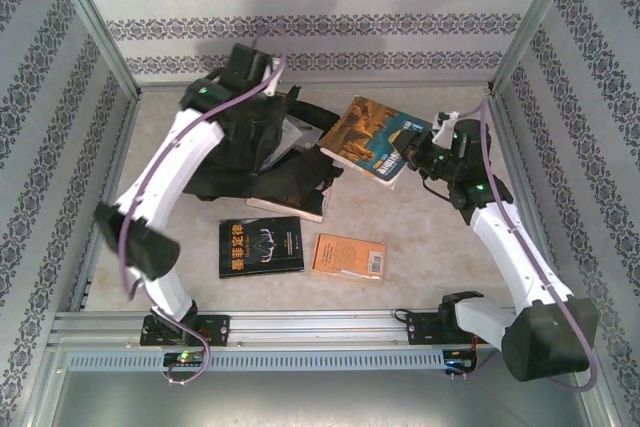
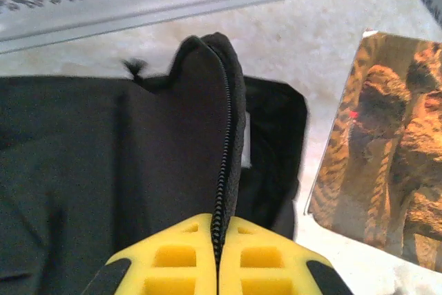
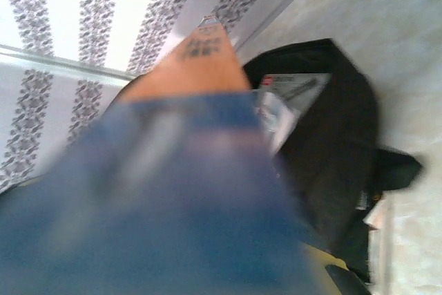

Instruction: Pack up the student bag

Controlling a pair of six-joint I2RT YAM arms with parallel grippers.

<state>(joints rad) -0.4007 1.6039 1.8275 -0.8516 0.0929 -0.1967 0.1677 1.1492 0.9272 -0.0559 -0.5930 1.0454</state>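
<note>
The left gripper is clenched on the student bag. In the left wrist view its two yellow fingers press together on the zippered edge of the black fabric, and this edge stands up as a ridge between them. The bag lies on the table at about 10 o'clock from the table's centre in the top view. It is crumpled and its opening faces toward 3 o'clock.

The right gripper is grasping a golden-brown book by the book's right end. The book is at about 1 o'clock and tilted, and its left corner is just beside the bag. In the right wrist view the book is very blurred, blue and orange. Behind it the bag's mouth is open, with a white printed item inside.

A pale book lies at the bag's 5 o'clock edge, partly under the fabric. A black book lies flat at about 7 o'clock. An orange book lies just beside it at about 5 o'clock, and the two do not touch.
</note>
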